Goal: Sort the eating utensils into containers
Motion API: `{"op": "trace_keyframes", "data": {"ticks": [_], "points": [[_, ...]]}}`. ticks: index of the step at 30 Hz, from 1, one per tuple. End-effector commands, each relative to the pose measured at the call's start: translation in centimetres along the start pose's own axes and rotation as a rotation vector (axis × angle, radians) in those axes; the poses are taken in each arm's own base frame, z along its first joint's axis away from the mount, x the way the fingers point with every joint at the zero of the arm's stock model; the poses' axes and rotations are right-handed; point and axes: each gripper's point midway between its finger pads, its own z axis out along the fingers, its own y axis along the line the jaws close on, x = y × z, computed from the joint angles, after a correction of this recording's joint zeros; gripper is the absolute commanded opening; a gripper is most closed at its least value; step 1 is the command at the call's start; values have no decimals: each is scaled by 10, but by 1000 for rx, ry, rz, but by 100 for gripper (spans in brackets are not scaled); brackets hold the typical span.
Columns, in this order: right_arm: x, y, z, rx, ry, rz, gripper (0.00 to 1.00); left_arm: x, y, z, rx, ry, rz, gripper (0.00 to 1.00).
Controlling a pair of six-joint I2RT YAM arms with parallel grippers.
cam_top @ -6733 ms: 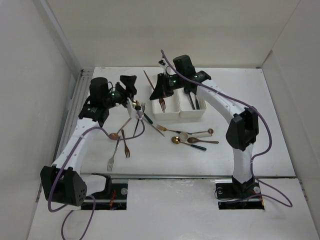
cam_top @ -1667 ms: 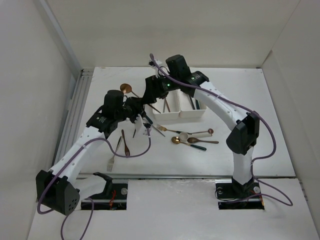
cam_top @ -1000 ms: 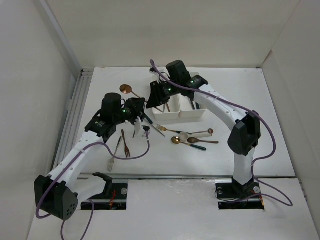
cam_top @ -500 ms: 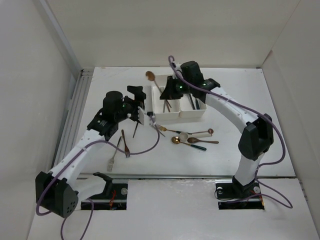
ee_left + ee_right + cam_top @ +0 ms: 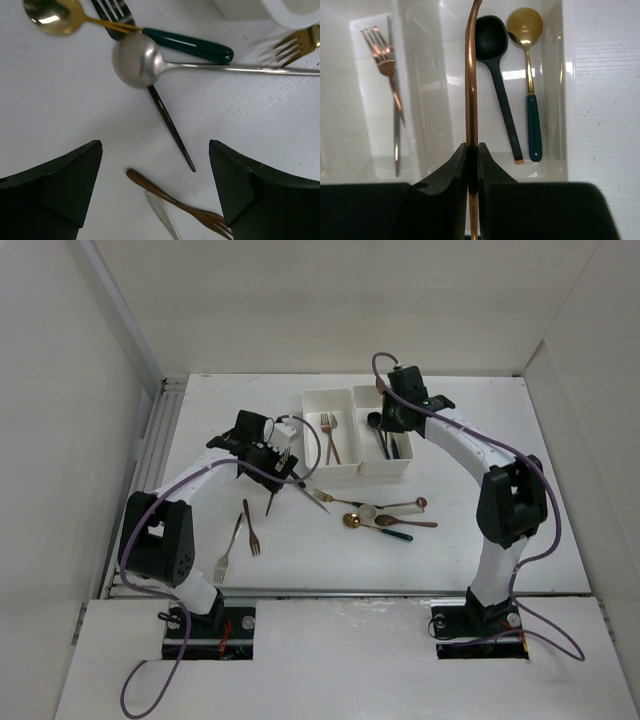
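Note:
My right gripper (image 5: 471,150) is shut on the handle of a copper utensil (image 5: 469,85) and holds it above the right bin (image 5: 385,469); its head shows just behind the gripper. That bin (image 5: 555,172) holds a black spoon (image 5: 492,40) and a gold spoon with a green handle (image 5: 527,30). The left bin (image 5: 330,471) holds a copper fork (image 5: 382,60). My left gripper (image 5: 155,185) is open and empty above loose utensils: a silver spoon (image 5: 135,60), a gold spoon (image 5: 50,12), a black handle (image 5: 170,125) and a copper fork (image 5: 170,195).
A copper fork (image 5: 250,527) and a silver fork (image 5: 228,550) lie on the table (image 5: 470,550) at front left. Several spoons lie in a cluster (image 5: 385,518) in front of the bins. White walls enclose the table on three sides.
My right gripper has carried the copper utensil rightward, from above the left bin to above the right bin. My left arm has pulled back and folded; its gripper stays open.

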Motion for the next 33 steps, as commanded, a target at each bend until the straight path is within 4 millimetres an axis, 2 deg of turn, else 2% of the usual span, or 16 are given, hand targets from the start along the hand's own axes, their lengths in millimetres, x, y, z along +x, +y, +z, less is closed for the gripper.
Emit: {"op": "trace_keyframes", "data": {"ticks": [1, 2, 5, 7, 10, 15, 17, 19, 20, 21, 24, 25, 26, 27, 29, 33], "points": [[-12, -8, 10, 54, -14, -5, 11, 13, -20, -4, 48, 40, -142, 85], [-7, -10, 14, 62, 5, -9, 16, 19, -21, 0, 54, 59, -145, 83], [0, -11, 16, 65, 32, -12, 57, 32, -19, 4, 42, 102, -169, 79], [-8, -8, 7, 55, 10, -9, 63, 35, -20, 8, 45, 116, -183, 78], [-18, -6, -8, 40, -22, -4, 64, 46, -20, 15, 30, 165, -214, 72], [-32, 4, -40, 11, -77, -6, 64, 63, 14, 1, -62, 202, -345, 68], [-36, 10, -56, -11, -102, -9, 66, 70, 19, -7, -45, 202, -206, 69], [-26, 13, -60, -27, -84, -19, 66, 64, 28, -23, -42, 153, -7, 71], [-27, 18, -67, -42, -98, -23, 69, 73, 27, -26, -31, 161, 99, 72], [-22, 20, -65, -54, -83, -25, 69, 59, 32, -38, -23, 94, 331, 75], [-18, 24, -66, -88, -77, -25, 71, 69, 13, -51, 106, 54, 730, 78], [-15, 29, -67, -105, -70, -32, 71, 54, 10, -62, 100, -30, 995, 81], [-15, 29, -67, -105, -70, -32, 71, 55, 3, -64, 115, -54, 1128, 83], [-15, 29, -67, -105, -70, -32, 71, 70, -4, -59, 145, -45, 1242, 84], [-9, 32, -66, -107, -60, -39, 71, 71, -12, -60, 146, -74, 1555, 84], [-3, 28, -69, -109, -63, -39, 73, 93, -38, -46, 295, -108, 1785, 79]]}}
